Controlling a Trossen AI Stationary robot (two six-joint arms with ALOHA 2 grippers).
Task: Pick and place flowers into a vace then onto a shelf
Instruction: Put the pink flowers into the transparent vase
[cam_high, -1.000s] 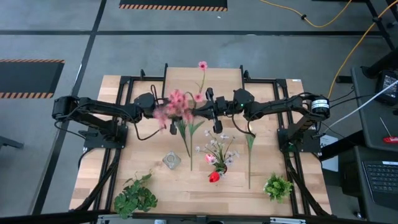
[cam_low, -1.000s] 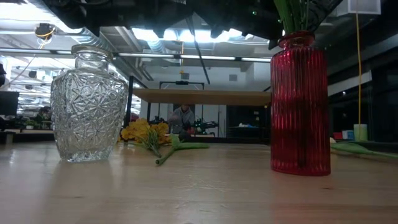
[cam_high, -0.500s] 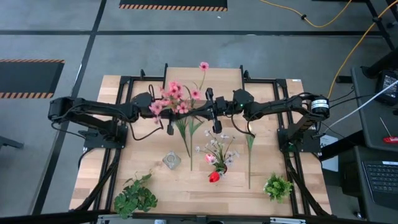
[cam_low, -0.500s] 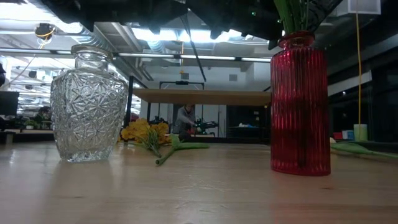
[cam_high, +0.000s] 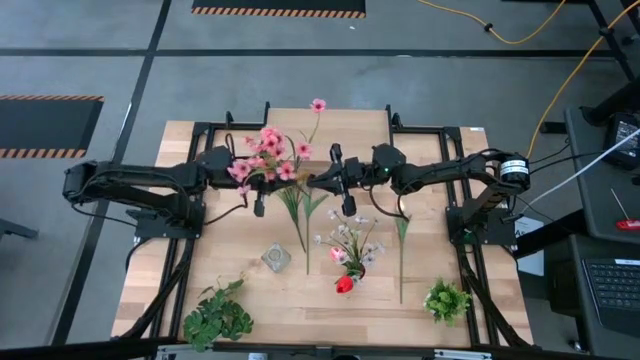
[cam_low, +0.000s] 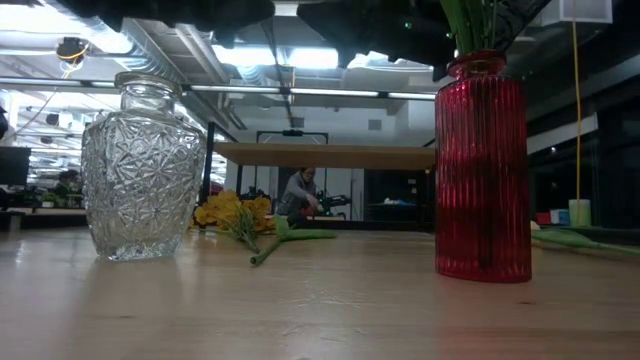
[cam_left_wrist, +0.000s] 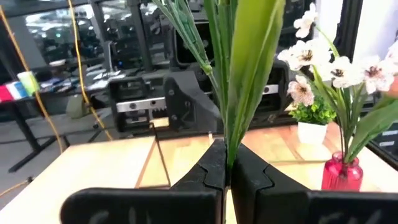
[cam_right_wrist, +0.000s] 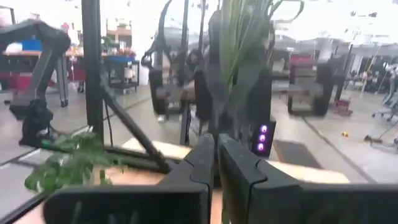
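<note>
High view: my left gripper clamps the pink flowers, up-left of the red vase. Right gripper is empty beside them. Risk: blossoms snagging, stems slipping during transfer.

Left claw pinches green flower stems; red vase beyond.

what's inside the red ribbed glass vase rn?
Red ribbed glass vase holds green stems with white-pink blossoms. How deep the stems reach is hidden by the dark glass.
</note>
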